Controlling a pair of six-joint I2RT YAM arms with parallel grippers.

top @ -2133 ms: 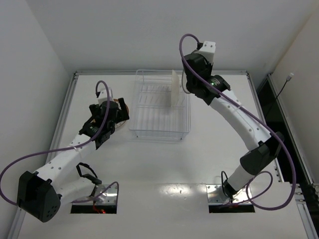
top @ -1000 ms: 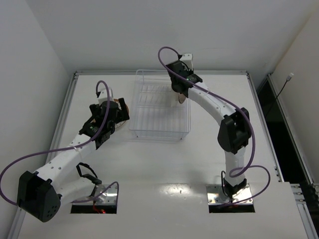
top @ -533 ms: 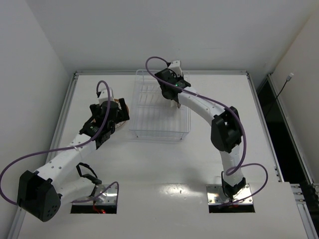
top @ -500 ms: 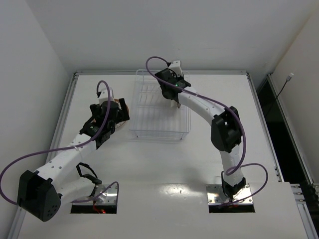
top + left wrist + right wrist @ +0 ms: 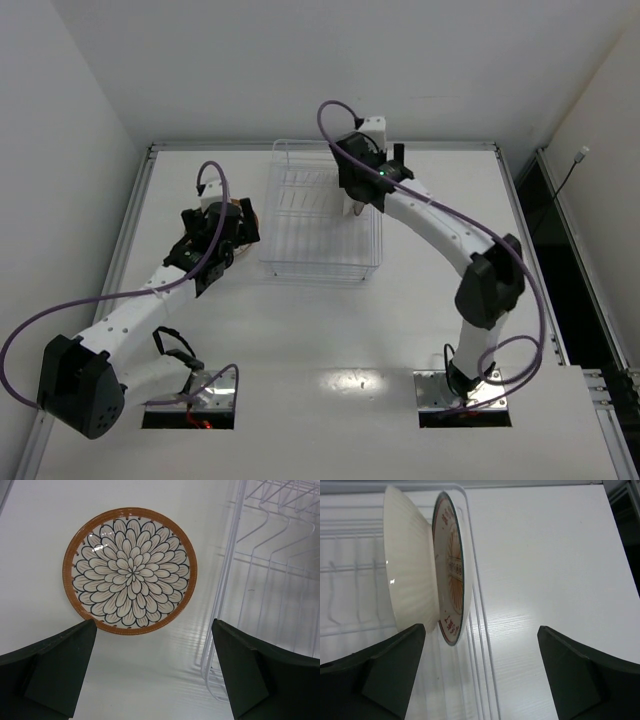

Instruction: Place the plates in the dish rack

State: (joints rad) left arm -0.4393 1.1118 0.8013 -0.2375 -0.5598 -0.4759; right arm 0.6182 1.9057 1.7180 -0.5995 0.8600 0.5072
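A brown-rimmed plate (image 5: 130, 577) with a white petal pattern lies flat on the table, left of the dish rack (image 5: 270, 570). My left gripper (image 5: 155, 675) hovers open just short of it, touching nothing. In the top view this gripper (image 5: 215, 240) covers most of that plate (image 5: 250, 213). A pale plate with an orange sunburst face (image 5: 451, 575) stands on edge inside the dish rack (image 5: 350, 570), against its right wall. My right gripper (image 5: 482, 675) is open above it, its jaws clear of the plate. Another white plate stands beside the sunburst one.
The rack (image 5: 322, 215) sits at the middle back of the white table (image 5: 430, 320). The right arm (image 5: 440, 225) reaches over the rack's right side. Raised metal rails edge the table (image 5: 135, 220). Walls stand close on the left and behind.
My right gripper has opened and let go of the sunburst plate, which now stands in the rack; the right arm swung back to the right. The left arm barely moved.
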